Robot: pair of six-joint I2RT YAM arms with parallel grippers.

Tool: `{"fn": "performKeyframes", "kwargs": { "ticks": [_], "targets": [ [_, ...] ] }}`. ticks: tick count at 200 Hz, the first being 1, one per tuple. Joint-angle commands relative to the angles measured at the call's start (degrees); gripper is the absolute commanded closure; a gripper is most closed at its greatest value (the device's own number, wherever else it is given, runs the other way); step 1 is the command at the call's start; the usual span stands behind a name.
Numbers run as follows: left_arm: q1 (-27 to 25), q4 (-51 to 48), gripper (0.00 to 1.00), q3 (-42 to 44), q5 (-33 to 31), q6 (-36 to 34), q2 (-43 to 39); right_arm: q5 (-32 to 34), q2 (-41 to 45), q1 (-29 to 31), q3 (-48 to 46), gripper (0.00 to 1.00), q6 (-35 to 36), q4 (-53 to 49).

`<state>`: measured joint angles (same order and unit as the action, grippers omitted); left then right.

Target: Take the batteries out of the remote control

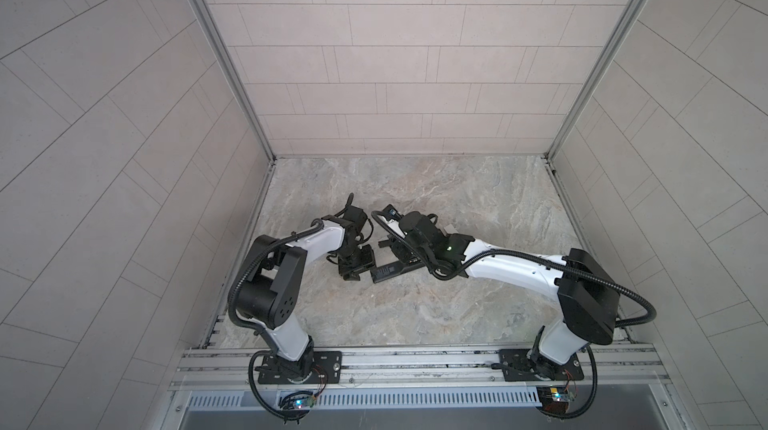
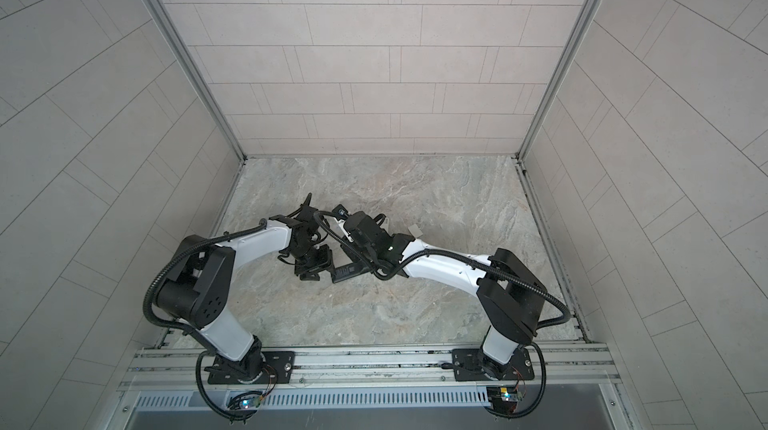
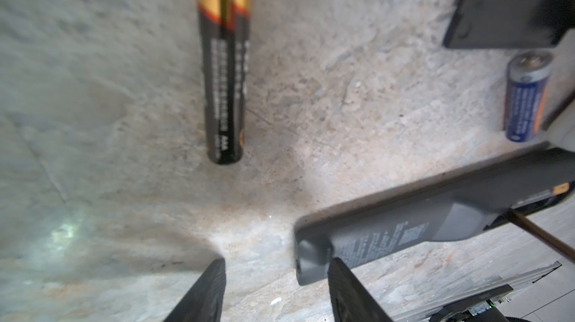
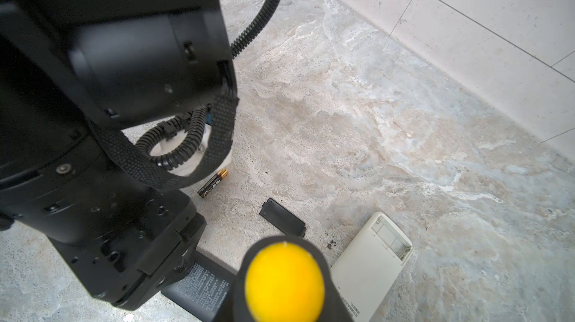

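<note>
L claw part open, empty; batteries lie just ahead, apart. R claw grips screwdriver.

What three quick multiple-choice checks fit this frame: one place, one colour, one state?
1. Black-gold battery lies: A in a remote; B on the table; C on a tray.
2. Other battery colour: A green; B red; C blue.
3. Left gripper: A open, empty; B shut on a battery; C shut on a cover.

B: it lies on bare stone.
C: its wrap is blue in the left wrist view.
A: fingers stand apart, nothing between them.
</note>
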<state>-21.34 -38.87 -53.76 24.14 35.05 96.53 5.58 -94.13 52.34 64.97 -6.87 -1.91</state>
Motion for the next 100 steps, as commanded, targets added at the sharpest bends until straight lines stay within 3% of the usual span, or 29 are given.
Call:
{"fn": "performKeyframes", "kwargs": {
  "ticks": [1,65,100],
  "targets": [
    [-0.45,2.35,0.40,3.19,-0.85,0.04,4.47,0.11,1.99,-1.13,-1.73,1.00,-2.84,-0.35],
    [-0.45,2.38,0.40,3.28,-1.01,0.46,4.48,2.21,2.70,-2.05,-4.01,1.00,-5.52,-0.97],
    [-0.45,2.38,0.41,3.27,-1.12,0.55,4.51,6.59,2.31,0.19,-4.16,1.00,-1.51,-2.41]
  ]
}}
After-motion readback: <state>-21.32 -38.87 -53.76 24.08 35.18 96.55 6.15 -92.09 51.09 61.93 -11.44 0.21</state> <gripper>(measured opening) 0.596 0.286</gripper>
